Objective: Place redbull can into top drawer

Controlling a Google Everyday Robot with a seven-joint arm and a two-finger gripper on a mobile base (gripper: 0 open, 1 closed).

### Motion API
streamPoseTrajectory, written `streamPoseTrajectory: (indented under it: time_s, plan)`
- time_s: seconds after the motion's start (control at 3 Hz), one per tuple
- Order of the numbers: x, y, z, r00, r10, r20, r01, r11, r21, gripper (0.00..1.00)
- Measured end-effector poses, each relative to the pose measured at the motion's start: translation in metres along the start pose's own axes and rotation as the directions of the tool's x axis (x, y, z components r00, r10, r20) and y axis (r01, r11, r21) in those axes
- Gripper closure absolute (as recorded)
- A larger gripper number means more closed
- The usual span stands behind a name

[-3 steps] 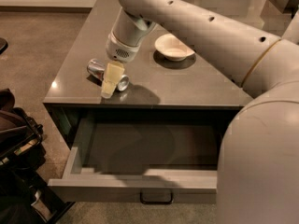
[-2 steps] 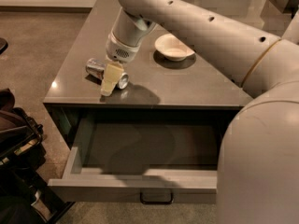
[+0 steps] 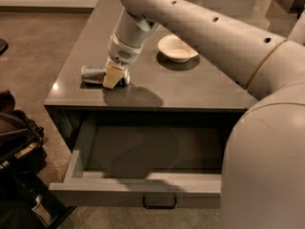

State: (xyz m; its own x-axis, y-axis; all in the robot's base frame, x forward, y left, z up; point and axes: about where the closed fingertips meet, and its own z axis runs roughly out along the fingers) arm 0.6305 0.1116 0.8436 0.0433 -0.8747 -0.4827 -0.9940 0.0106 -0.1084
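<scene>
The redbull can point(image 3: 93, 74) lies on its side on the grey countertop point(image 3: 190, 87), near the front left corner. My gripper point(image 3: 113, 77) points down right at the can's right half and hides part of it. The can still rests on the counter. The top drawer point(image 3: 138, 189) is pulled wide open below the counter's front edge. Its dark inside holds nothing that I can see, and its small bar handle point(image 3: 159, 204) faces me.
A white bowl point(image 3: 177, 48) stands on the counter behind and to the right of the can. My arm crosses the counter from the right. A dark bag point(image 3: 19, 147) sits on the floor to the left of the drawer.
My gripper has barely moved and is closing at the can. The can now lies more level, and more of it shows to the gripper's left. The drawer has not moved.
</scene>
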Motion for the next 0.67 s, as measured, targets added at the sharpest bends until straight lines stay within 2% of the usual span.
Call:
streamPoseTrajectory:
  time_s: [0.33, 0.67]
  plan:
    - [0.0, 0.0, 0.0, 1.0, 0.0, 0.0, 0.0, 1.0, 0.0, 0.88]
    - [0.0, 0.0001, 0.0, 1.0, 0.0, 0.0, 0.0, 1.0, 0.0, 1.0]
